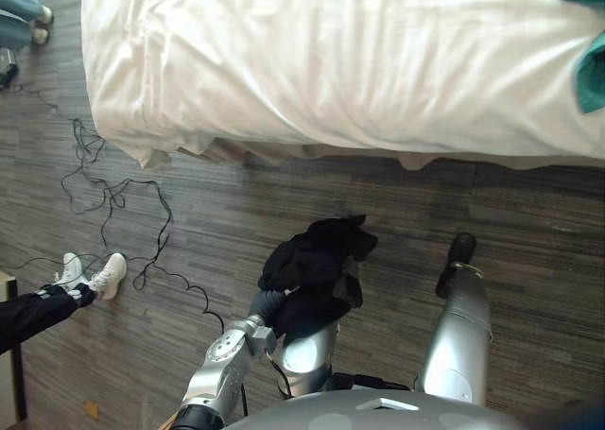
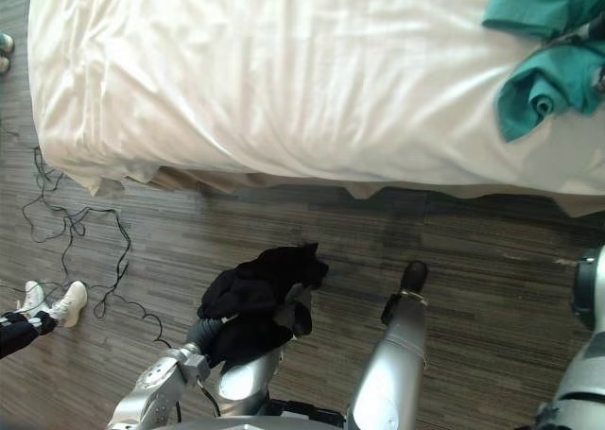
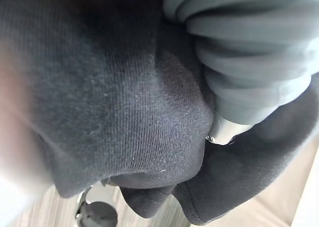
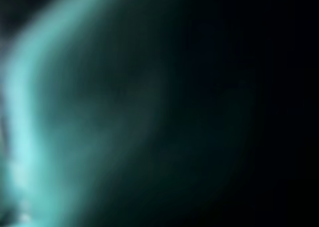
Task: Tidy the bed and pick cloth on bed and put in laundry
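Black cloth (image 2: 260,293) bundled above floor (image 2: 492,250); teal cloth (image 2: 548,90) on bed (image 2: 284,80); shoes (image 2: 57,302) nearby.

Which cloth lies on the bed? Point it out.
The teal cloth, crumpled at the bed's right side; the black cloth is off it, bunched over the left hand above the floor.

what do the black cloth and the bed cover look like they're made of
Black cloth: soft matte knit, likely cotton fleece; fine knit rows and lint specks show. Bed cover: thin woven white fabric, probably cotton, faint sheen, fine creases.
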